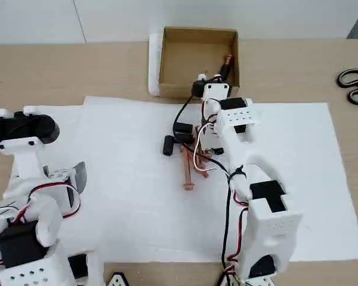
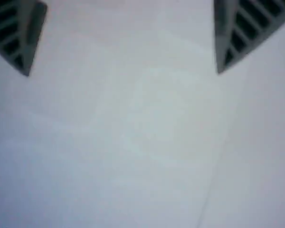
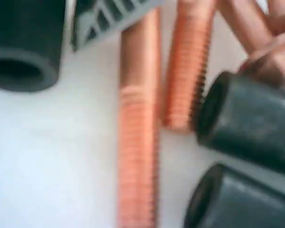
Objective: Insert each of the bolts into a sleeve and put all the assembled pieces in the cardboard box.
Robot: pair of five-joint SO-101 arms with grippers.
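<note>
1. Where the right arm [image 1: 259, 214] reaches over the middle of the paper [image 1: 119, 196], loose copper bolts [image 3: 137, 142] lie side by side on the sheet. Black sleeves [image 3: 249, 121] touch them or lie just beside them. One further sleeve [image 1: 168, 145] lies alone at 9 o'clock of the cluster.
2. The right gripper [image 1: 197, 143] hangs low over this cluster, close to the bolts. Whether it is wide or narrow cannot be told.
3. The cardboard box [image 1: 191, 59] sits at 12 o'clock of the paper, touching its far edge. One assembled piece [image 1: 225, 68], a bolt in a sleeve, leans against the box wall at 3 o'clock.
4. The left gripper [image 2: 122, 71] is over bare paper near the sheet's 9 o'clock edge. Its jaws are spread wide, holding and touching nothing.
5. The paper covers a wooden table [image 1: 48, 71]. Scissors [image 1: 353, 85] lie on the bare wood at 2 o'clock, just off the sheet and well apart from the bolts.
</note>
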